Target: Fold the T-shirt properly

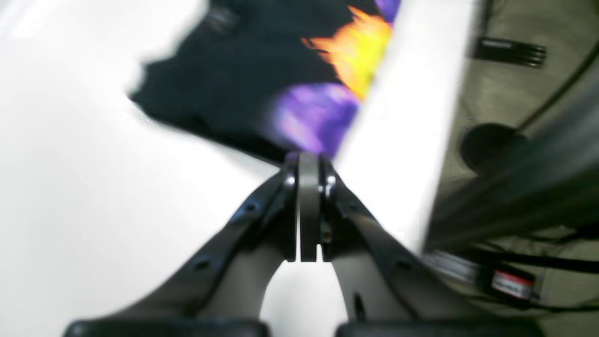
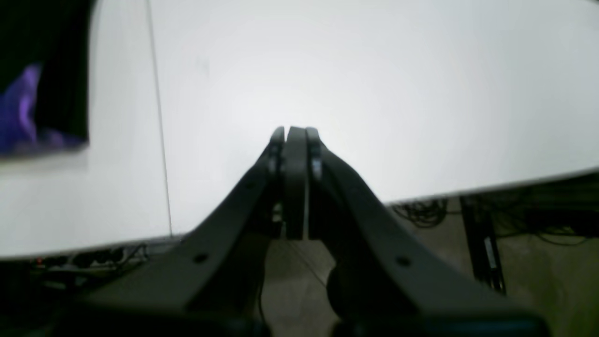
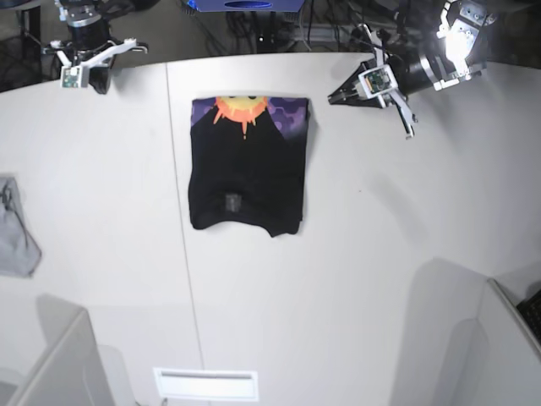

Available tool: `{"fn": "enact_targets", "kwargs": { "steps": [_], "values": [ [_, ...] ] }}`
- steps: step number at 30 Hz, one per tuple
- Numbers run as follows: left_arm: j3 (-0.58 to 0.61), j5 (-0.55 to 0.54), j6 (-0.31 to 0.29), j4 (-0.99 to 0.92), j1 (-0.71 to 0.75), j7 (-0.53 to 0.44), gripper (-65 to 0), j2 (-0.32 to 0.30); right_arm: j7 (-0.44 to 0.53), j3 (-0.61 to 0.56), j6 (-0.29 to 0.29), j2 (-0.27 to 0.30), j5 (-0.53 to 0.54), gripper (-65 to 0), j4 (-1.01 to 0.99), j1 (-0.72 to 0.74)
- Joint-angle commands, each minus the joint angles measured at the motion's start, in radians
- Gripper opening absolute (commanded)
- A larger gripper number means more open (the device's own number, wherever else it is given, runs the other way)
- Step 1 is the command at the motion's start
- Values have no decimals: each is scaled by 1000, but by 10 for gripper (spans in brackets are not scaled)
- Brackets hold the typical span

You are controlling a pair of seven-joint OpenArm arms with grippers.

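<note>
The T-shirt [image 3: 246, 165] is lying folded flat near the table's [image 3: 380, 254] far edge, both the left gripper [image 3: 331, 99] and right gripper [image 3: 100, 87] are clamped on nothing, so they should be kept off it.

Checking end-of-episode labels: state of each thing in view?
T-shirt: folded, flat on the table, sun print showing at far edge.
Left gripper: shut, empty, off the shirt.
Right gripper: shut, empty.
Grey cloth: crumpled at table edge.
</note>
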Motion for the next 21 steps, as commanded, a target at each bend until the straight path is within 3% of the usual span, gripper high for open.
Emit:
{"fn": "enact_targets", "kwargs": {
  "steps": [1, 9, 12, 16, 19, 21],
  "values": [
    [-26, -21, 6, 16, 46, -30, -650, -12, 30, 4, 2, 4, 1, -650, 20, -41],
    [-67, -19, 6, 5, 312, -37, -650, -12, 23, 1, 2, 2, 1, -650, 14, -216],
    [-67, -18, 6, -16, 363, -35, -650, -12, -91, -24, 2, 2, 1, -650, 14, -247],
    [-55, -8, 9, -62, 425, -35, -650, -13, -356, -61, 2, 10, -1, -650, 14, -244],
    [-20, 104, 11, -111, 450, -37, -650, -7, -467, -88, 2, 28, -1, -650, 11, -236],
    [25, 196, 11, -154, 453, -37, -650, -1, -472, -131, 2, 63, -1, -650, -12, -238]
  ]
}}
